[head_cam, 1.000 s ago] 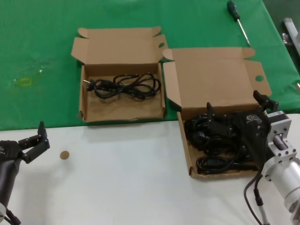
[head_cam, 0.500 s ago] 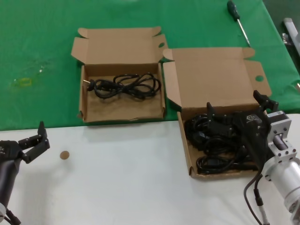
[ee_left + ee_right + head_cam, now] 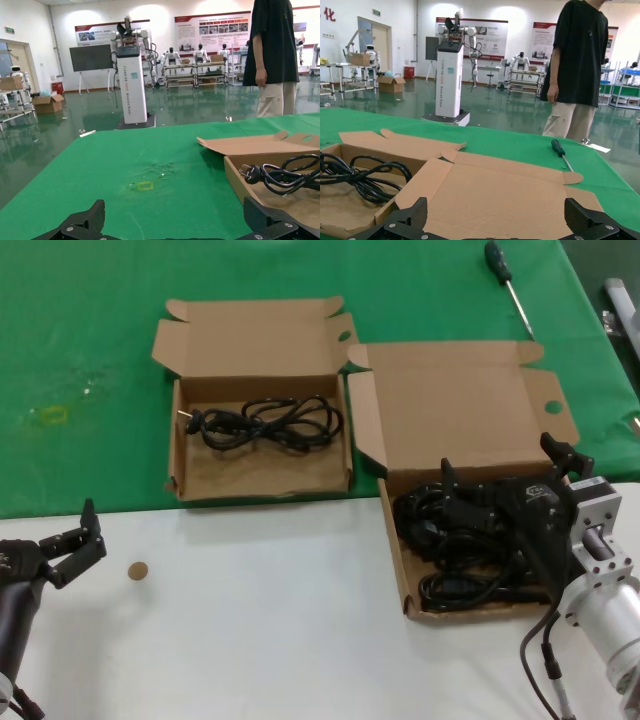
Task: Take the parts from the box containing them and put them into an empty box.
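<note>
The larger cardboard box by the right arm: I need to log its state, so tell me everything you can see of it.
The larger cardboard box is brown, low-walled and open, its big flapped lid lying back on the green cloth, a round hole near the lid's right edge. It straddles the cloth and the white tabletop. A tangle of black power cords fills it. The right gripper, open, is over the cords.

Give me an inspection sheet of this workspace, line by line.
Surface: white table in front, green cloth behind.
Job's things: larger box holds a heap of black cords; smaller box holds one cord bundle.
Clutter: screwdriver on the cloth; small brown disc on the table.
Grippers: right gripper open above the heap; left gripper open, idle near the table's left edge.
Cables: robot's own cable beside the right arm.
Surroundings: a person standing behind the table; hall with robots and racks.
</note>
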Available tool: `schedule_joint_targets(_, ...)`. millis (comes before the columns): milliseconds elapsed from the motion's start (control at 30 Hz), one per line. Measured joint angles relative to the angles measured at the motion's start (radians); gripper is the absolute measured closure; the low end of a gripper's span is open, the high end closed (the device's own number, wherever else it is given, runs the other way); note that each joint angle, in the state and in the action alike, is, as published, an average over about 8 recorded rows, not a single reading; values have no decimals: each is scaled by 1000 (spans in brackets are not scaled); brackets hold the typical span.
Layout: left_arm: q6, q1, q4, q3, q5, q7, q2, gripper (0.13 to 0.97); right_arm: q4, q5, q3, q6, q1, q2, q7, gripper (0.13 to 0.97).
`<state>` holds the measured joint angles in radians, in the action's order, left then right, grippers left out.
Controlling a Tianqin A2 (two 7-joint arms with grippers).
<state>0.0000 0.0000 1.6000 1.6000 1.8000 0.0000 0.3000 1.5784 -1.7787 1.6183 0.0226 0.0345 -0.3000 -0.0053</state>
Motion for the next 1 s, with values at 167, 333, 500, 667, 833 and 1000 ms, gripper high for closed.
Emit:
schedule_joint_targets(167, 0, 0, 0, 0, 0, 0, 0, 132, 0, 0, 0, 0, 0, 0, 0, 129)
schedule_joint_targets(333, 0, 0, 0, 0, 0, 0, 0, 132, 0, 0, 0, 0, 0, 0, 0, 129)
schedule_joint_targets(500, 0, 0, 0, 0, 0, 0, 0, 132, 0, 0, 0, 0, 0, 0, 0, 129)
schedule_joint_targets(667, 0, 0, 0, 0, 0, 0, 0, 132, 0, 0, 0, 0, 0, 0, 0, 129)
schedule_joint_targets(833, 0, 0, 0, 0, 0, 0, 0, 132, 0, 0, 0, 0, 0, 0, 0, 129)
schedule_joint_targets(1000, 0, 0, 0, 0, 0, 0, 0, 132, 0, 0, 0, 0, 0, 0, 0, 129)
